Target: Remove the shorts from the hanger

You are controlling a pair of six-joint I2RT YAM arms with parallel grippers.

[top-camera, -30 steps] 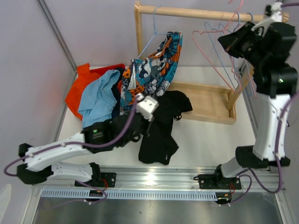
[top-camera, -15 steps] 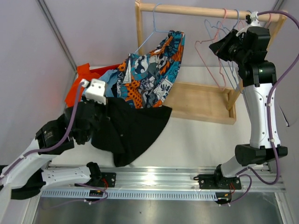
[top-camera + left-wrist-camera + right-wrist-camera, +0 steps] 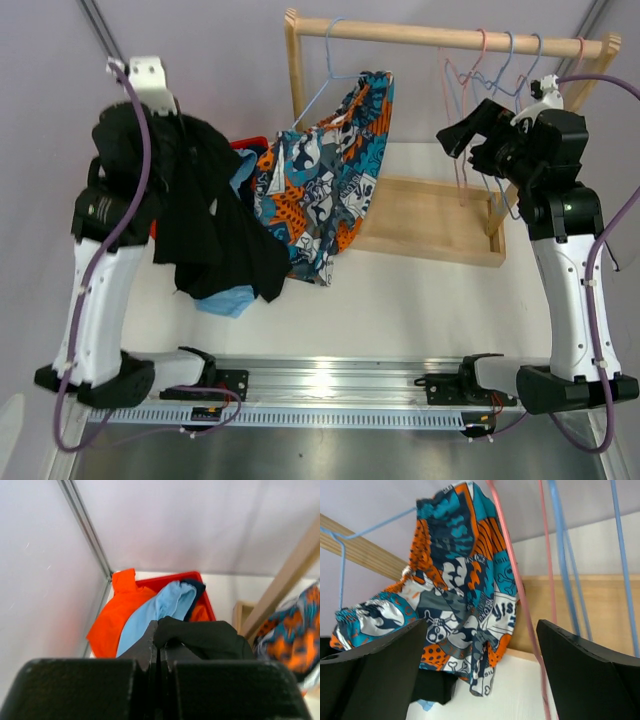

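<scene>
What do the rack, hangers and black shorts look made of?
Rack: pale wood, matte, apparently unpainted. Hangers: thin wire, seemingly with a pink or blue coating. Black shorts: soft matte fabric, draping in limp folds.

Black shorts (image 3: 215,230): soft matt cloth, creased. Patterned shorts (image 3: 330,170): thin printed cloth, smooth. Rack (image 3: 440,35): pale bare wood, smooth. Hangers (image 3: 517,595): thin coated wire, glossy. Rail (image 3: 330,380), near edge: bright brushed metal. Table (image 3: 430,300): matt white. Arm shells (image 3: 100,290): glossy white plastic.

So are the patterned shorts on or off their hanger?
On: the patterned shorts hang draped from the blue hanger, which is hooked over the wooden rail.
</scene>
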